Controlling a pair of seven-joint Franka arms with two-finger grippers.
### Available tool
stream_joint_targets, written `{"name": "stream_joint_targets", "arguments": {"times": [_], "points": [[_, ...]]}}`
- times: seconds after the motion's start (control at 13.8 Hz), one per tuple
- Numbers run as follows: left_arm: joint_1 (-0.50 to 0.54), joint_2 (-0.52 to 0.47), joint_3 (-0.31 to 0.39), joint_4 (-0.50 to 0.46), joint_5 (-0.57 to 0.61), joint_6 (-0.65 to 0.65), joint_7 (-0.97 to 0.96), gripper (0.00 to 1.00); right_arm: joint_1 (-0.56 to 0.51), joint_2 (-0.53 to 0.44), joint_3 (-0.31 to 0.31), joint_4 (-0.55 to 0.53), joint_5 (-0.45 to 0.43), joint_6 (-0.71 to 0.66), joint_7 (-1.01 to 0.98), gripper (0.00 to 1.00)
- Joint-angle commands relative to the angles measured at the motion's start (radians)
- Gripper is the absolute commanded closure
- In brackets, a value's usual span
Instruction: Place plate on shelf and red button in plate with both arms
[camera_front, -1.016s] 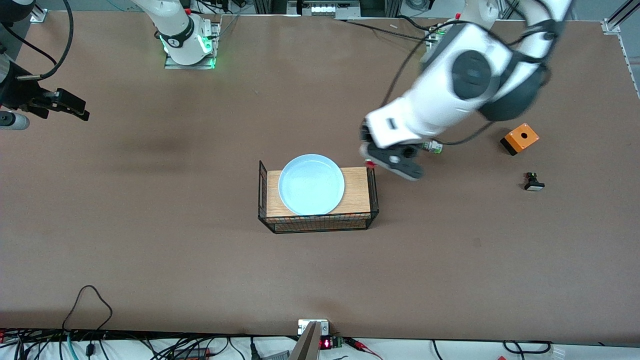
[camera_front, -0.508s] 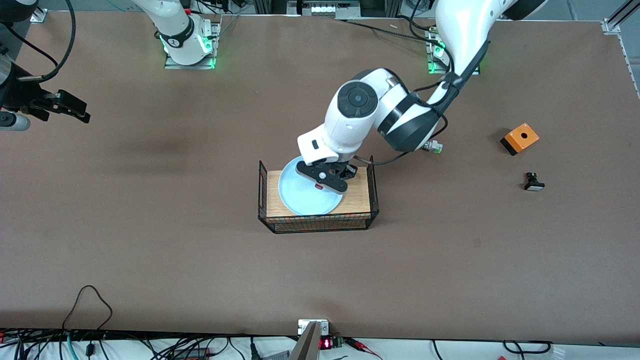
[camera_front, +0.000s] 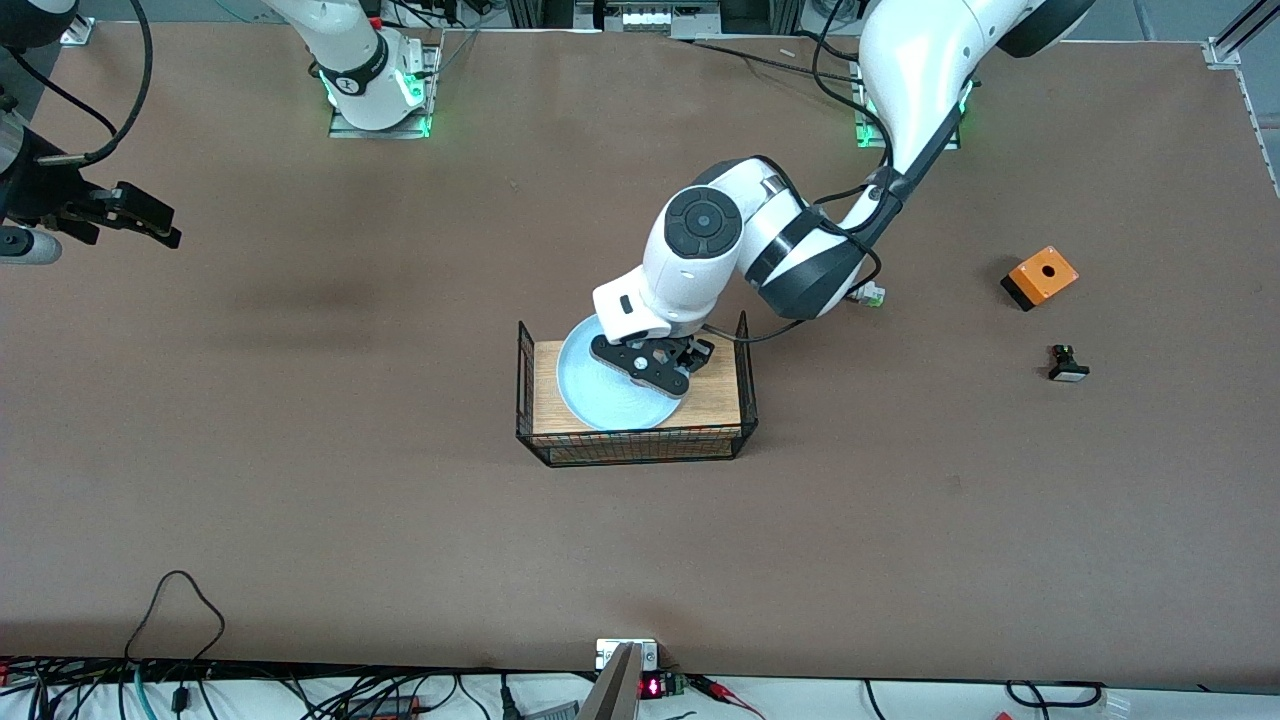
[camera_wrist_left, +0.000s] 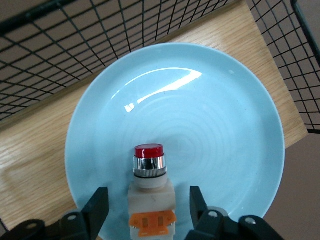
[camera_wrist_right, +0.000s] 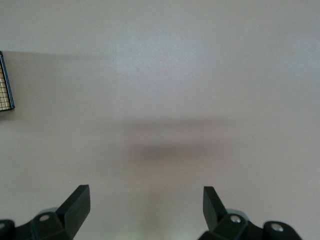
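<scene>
Pale-blue, the one plate (camera_front: 610, 385) sits on a wooden board inside one wire basket (camera_front: 522, 385) at mid-worktop in the front view. We see the left gripper (camera_front: 655, 368) low over the plate; the right gripper (camera_front: 135, 215) waits over bare worktop at the right arm's end. One orange box (camera_front: 1040, 277) and one black button part (camera_front: 1067, 366) lie toward the left arm's end.

In the left wrist view, the one red button (camera_wrist_left: 150, 187) lies on the plate (camera_wrist_left: 210, 120), red tip pointing away from the gripper along its long axis. The left gripper (camera_wrist_left: 150, 210) has its fingers (camera_wrist_left: 97, 210) apart, flanking the white body with a visible gap each side. We judge the release done; a straight lift should clear it.

In the right wrist view, the right gripper (camera_wrist_right: 145, 205) stands wide apart, holding nothing.
</scene>
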Motion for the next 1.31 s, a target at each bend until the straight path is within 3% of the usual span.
{"name": "stream_joint_targets", "arguments": {"times": [0.0,0.29,0.51,0.73,0.87,0.94,1.09,1.23], "points": [[0.01,-0.069,0.007,0.016,0.019,-0.046,-0.005,0.0,-0.005,0.006,0.006,0.028,0.006,-0.007,-0.012,0.0],[0.123,-0.284,0.004,0.022,0.014,-0.441,-0.003,0.0,-0.005,0.007,0.008,0.028,0.006,-0.007,-0.012,0.0],[0.226,-0.365,0.007,0.025,0.02,-0.648,-0.005,0.0,-0.005,0.007,0.008,0.028,0.004,-0.007,-0.012,0.0],[0.383,-0.41,-0.003,0.029,-0.026,-0.73,0.008,0.0,-0.005,0.007,0.006,0.029,0.004,-0.007,-0.012,0.0],[0.486,-0.474,0.018,-0.006,-0.13,-0.716,0.011,0.0,-0.005,0.006,0.008,0.029,0.004,-0.007,-0.012,0.0],[0.482,-0.517,0.085,-0.049,-0.157,-0.699,0.012,0.0,-0.005,0.007,0.008,0.029,0.004,-0.007,-0.013,0.0],[0.386,-0.661,0.29,-0.247,-0.179,-0.519,0.113,0.0,-0.002,0.007,0.009,0.029,0.004,-0.007,-0.013,0.0],[0.367,-0.735,0.401,-0.369,-0.248,-0.434,0.271,0.0,0.004,0.007,0.009,0.029,0.004,-0.007,-0.013,0.0]]}}
